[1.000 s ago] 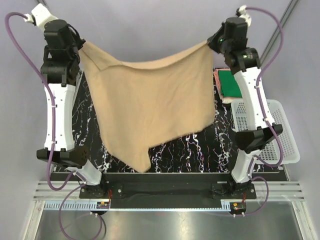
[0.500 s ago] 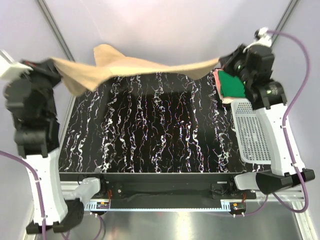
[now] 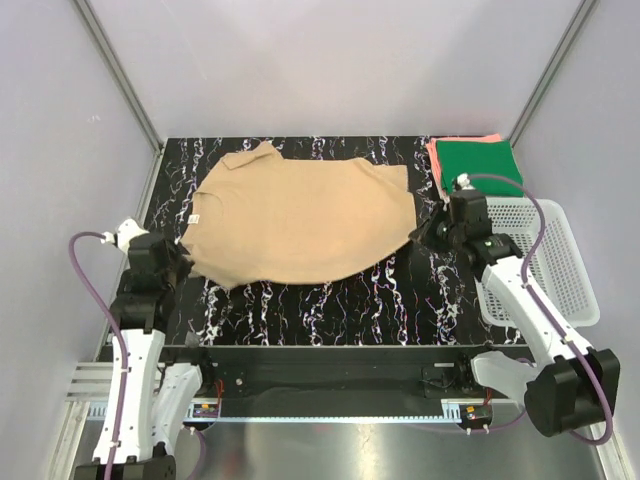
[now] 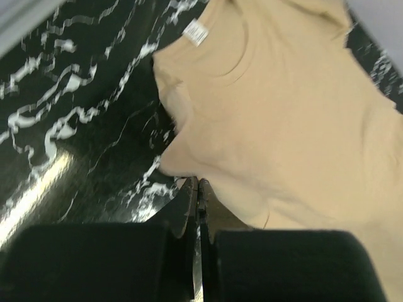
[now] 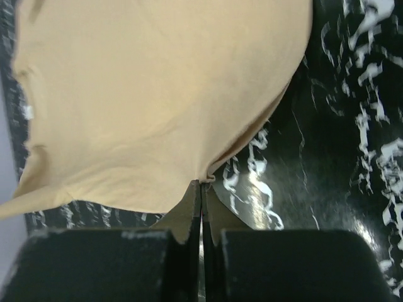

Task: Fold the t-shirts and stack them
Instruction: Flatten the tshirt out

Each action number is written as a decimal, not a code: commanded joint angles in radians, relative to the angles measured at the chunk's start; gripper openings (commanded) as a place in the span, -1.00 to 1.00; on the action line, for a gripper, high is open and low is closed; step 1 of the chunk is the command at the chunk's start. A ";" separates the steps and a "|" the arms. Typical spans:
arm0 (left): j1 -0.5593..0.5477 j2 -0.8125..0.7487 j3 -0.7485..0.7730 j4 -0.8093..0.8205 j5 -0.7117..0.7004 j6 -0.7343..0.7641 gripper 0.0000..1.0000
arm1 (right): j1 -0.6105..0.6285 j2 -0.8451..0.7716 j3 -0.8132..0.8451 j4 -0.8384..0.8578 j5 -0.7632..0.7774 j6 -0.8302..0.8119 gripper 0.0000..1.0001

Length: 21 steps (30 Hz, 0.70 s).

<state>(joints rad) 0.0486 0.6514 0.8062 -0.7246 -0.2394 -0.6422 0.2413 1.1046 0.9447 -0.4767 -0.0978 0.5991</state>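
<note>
The tan t-shirt (image 3: 300, 220) lies partly on the black marbled table (image 3: 330, 300), its near edge held up, collar to the left with its white label (image 4: 196, 31) showing. My left gripper (image 3: 180, 262) is well above the table at the shirt's near-left corner, shut on the cloth edge (image 4: 197, 182). My right gripper (image 3: 420, 235) is well above the table at the shirt's right edge, shut on a small pinch of hem (image 5: 202, 182). The shirt (image 4: 283, 113) fills the left wrist view, and the same shirt (image 5: 157, 94) fills the right one. A folded dark green t-shirt (image 3: 480, 162) rests on a coral-pink one (image 3: 436, 165) at the back right.
A white mesh basket (image 3: 565, 275) stands at the table's right edge, just behind the right arm (image 3: 520, 300). Grey walls with metal posts close in the back and both sides. The arms' bases sit on the rail at the near edge.
Both arms came down and toward the near edge from high up, where they held the tan shirt hanging between them. The shirt swung out and now lies partly on the table, its near edge still held up.
</note>
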 commanded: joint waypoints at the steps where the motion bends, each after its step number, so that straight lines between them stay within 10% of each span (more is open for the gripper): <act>1: 0.002 -0.018 -0.067 0.001 -0.024 -0.086 -1.00 | 0.000 -0.011 -0.116 0.058 -0.089 -0.010 -1.00; 21: 0.002 -0.068 -0.073 -0.102 -0.298 -0.125 -1.00 | 0.001 -0.198 -0.239 -0.160 0.027 0.117 -1.00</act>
<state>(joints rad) 0.0486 0.6067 0.7006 -0.8280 -0.4709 -0.7670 0.2413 0.9787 0.6674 -0.5438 -0.1474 0.6884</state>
